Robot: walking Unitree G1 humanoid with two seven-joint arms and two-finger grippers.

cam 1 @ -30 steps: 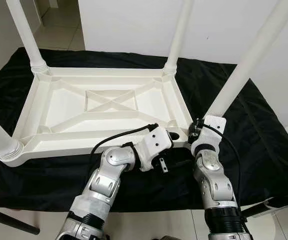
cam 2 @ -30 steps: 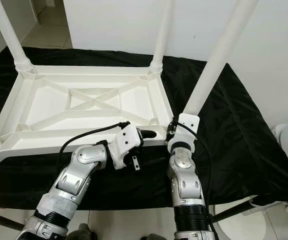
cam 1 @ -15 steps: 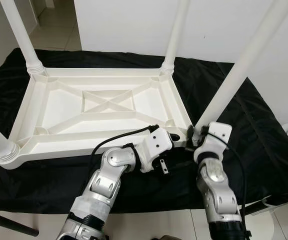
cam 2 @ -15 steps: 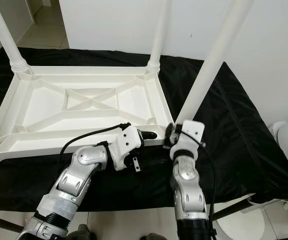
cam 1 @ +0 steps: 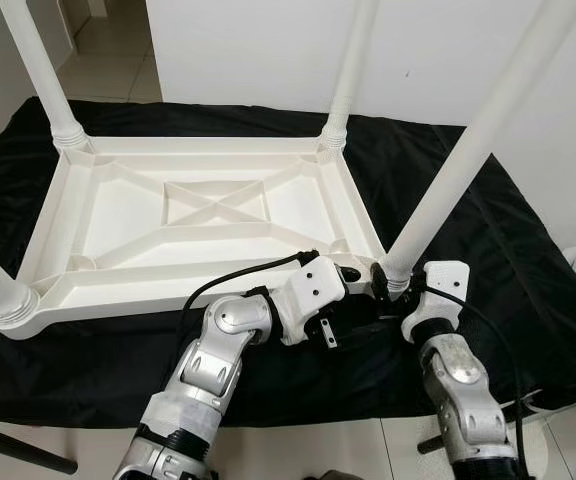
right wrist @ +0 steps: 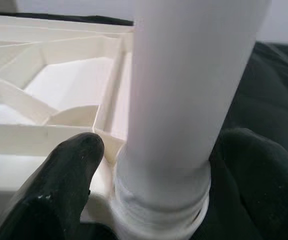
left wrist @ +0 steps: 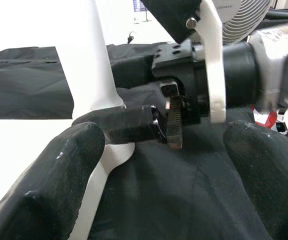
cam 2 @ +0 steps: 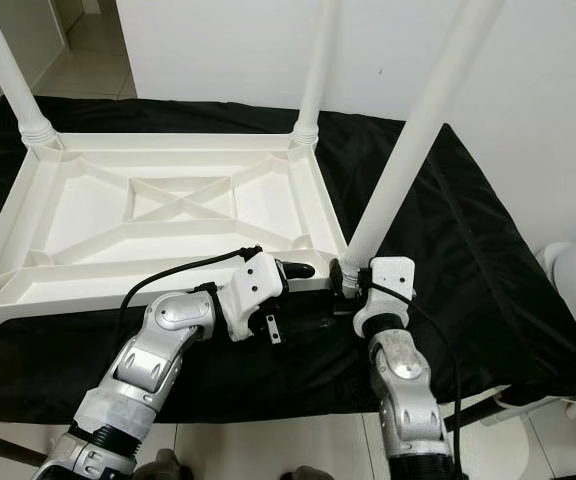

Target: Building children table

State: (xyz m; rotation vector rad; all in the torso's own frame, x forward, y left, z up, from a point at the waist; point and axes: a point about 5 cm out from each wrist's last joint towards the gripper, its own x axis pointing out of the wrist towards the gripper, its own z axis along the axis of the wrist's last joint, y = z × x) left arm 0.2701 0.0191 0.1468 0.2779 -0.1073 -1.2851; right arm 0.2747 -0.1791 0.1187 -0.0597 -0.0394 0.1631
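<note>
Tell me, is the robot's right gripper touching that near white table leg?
Cannot tell. In the right wrist view its fingers flank the table leg, contact unclear.

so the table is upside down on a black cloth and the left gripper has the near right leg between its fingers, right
Not quite: the right gripper, not the left, has the near right leg between its fingers, as the right wrist view shows. The table is upside down on the black cloth.

Bright, even indoor light; head views sharp. Wrist views blur up close: the black fingers (left wrist: 49, 185) are soft, white plastic glares.
</note>
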